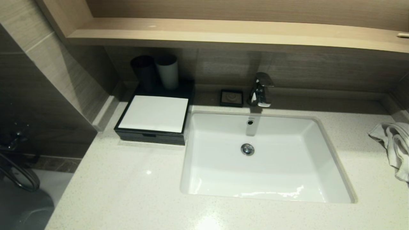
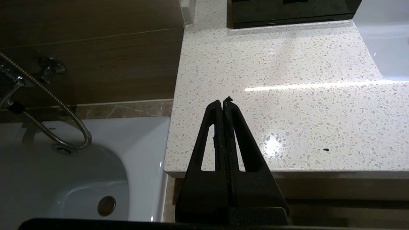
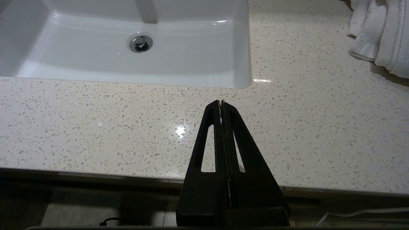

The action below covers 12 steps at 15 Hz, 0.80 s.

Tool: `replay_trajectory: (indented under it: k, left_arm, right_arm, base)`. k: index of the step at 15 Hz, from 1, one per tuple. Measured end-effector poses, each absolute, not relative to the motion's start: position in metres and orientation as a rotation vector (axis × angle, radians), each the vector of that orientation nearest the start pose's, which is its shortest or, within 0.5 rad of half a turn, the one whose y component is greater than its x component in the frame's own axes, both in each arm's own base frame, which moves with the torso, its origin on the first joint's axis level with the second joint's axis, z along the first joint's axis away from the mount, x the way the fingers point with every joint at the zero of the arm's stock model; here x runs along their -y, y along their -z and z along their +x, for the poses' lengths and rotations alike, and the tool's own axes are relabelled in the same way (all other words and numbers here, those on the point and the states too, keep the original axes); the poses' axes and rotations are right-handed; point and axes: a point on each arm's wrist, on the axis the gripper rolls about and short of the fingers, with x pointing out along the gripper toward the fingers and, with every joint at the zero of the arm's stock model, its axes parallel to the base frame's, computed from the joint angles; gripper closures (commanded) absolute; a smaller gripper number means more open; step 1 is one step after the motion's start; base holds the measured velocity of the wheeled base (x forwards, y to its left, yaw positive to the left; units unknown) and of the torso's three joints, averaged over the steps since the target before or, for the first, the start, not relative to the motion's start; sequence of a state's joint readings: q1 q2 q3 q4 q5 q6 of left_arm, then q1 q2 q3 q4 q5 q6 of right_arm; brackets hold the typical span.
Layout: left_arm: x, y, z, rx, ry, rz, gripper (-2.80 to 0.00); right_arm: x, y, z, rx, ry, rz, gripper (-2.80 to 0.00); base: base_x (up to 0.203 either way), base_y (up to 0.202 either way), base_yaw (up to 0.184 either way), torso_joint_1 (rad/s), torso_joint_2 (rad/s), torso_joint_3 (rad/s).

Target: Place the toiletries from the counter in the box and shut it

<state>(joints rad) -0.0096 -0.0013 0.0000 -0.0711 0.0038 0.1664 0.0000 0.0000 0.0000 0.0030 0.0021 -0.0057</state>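
Box: I see the low flat black box with a white top panel [image 1: 154,118] at the back left of the pale speckled stone counter [image 1: 127,188], just beside the left edge of the white rectangular basin [image 1: 265,156]. Its front drawer looks pushed in flush. I cannot see inside it.
Toiletries: I cannot spot any small packets on the counter in any view.
Behind the box: a dark round cup [image 1: 144,72] and a grey round cup [image 1: 167,71] stand upright side by side, on a dark base that runs back from the box.
Basin: it looks dry, with a round metal drain [image 1: 247,149] in the bottom and a shiny metal tap [image 1: 261,90] behind it.
Soap dish: a small black square dish [image 1: 231,97] sits by the tap, on its left.
Towel: a crumpled white cloth towel [image 1: 393,143] lies at the counter's right edge.
Left gripper [image 2: 224,101]: I see its black fingers pressed together, holding nothing, above the front left corner of the counter.
Right gripper [image 3: 221,103]: fingers pressed together too, holding nothing, above the counter's front edge near the basin's right front corner.
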Motion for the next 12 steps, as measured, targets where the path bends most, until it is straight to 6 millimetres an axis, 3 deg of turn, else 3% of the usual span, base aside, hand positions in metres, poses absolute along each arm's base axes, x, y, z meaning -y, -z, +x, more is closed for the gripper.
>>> replay_trajectory:
  k: [12]
  left_arm:
    - [-0.0001,-0.0802,-0.023,0.048,0.011,0.138,0.0]
  right_arm:
    - [0.0,-0.0752,-0.0228,-0.003,-0.001,-0.006,0.0]
  base:
    - [0.0,0.0,0.0,0.0,0.0,0.0]
